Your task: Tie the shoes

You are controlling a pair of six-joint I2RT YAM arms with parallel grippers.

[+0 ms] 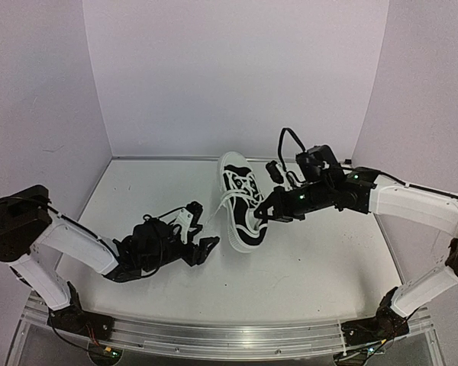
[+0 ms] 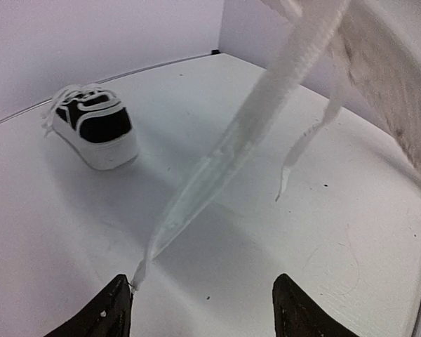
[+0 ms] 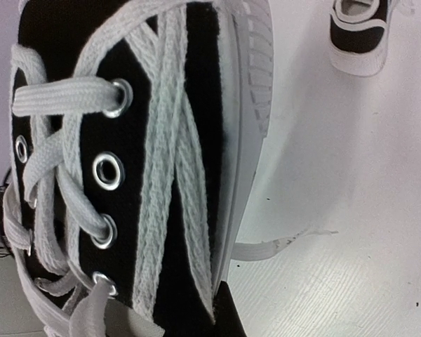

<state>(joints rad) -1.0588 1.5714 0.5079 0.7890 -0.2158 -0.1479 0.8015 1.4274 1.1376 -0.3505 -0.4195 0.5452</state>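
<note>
Your left gripper [image 2: 203, 314] sits with its jaws wide apart and nothing between them. The tip of a white lace [image 2: 217, 161] just meets the inner edge of one finger [image 2: 116, 312]. If you close from here, you may catch only the very end or miss outright, since the lace hangs slack and slanted down from the tipped-up shoe [image 3: 161, 140]. Your right gripper [image 1: 264, 216] is clamped tight on that shoe, though the part it pinches is hidden. A hard pull on the lace could drag the shoe out of so thin a hold, or draw the lace back through the eyelets [image 3: 107, 170]. The other shoe [image 2: 95, 126] stands on the worktop [image 2: 302, 232], well apart.
</note>
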